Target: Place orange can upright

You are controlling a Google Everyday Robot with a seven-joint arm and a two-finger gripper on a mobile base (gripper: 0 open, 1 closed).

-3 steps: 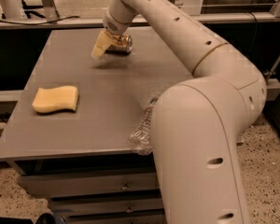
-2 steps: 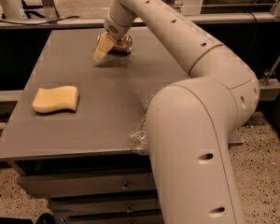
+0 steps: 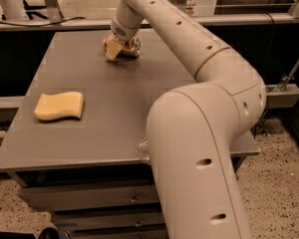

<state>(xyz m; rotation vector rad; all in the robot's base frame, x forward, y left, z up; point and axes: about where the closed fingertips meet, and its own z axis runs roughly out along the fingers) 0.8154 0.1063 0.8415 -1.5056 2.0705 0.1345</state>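
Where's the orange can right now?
In the camera view, the orange can is near the far edge of the table, right at the end effector, well beyond the yellow sponge.

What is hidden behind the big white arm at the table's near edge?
Only a sliver of crinkled clear plastic shows there; the white robot arm covers the rest. The gripper is at the grey table's far end, by the small coppery-orange metal can.
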